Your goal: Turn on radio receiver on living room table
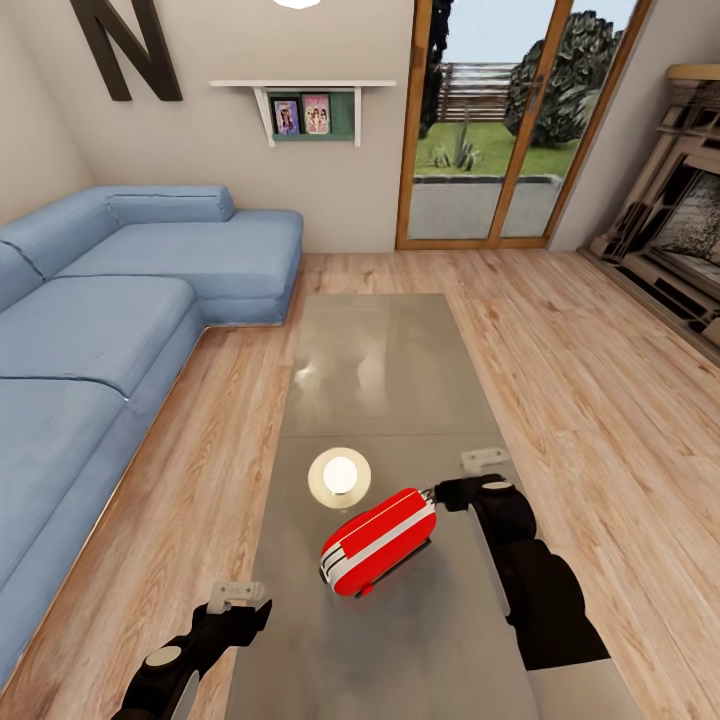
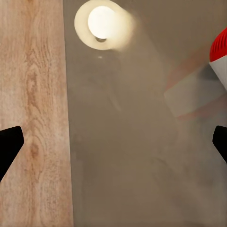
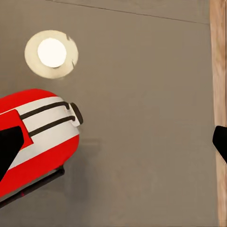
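Head view: radio receiver (image 1: 378, 541), red with white band, lying tilted on near half of table (image 1: 380, 360), glossy grey top; round lamp reflection (image 1: 339, 476) just beyond it. Right gripper (image 1: 432, 497) at radio's right end, touching or nearly so; fingers spread wide in right wrist view, one dark fingertip (image 3: 9, 147) over radio's red body, nothing pinched. Left gripper (image 1: 238, 597) at table's near left edge, well apart from radio, fingers spread, empty. Blue sofa (image 1: 110, 320) along left; wood floor (image 1: 590, 400); glass doors (image 1: 505, 120) far right
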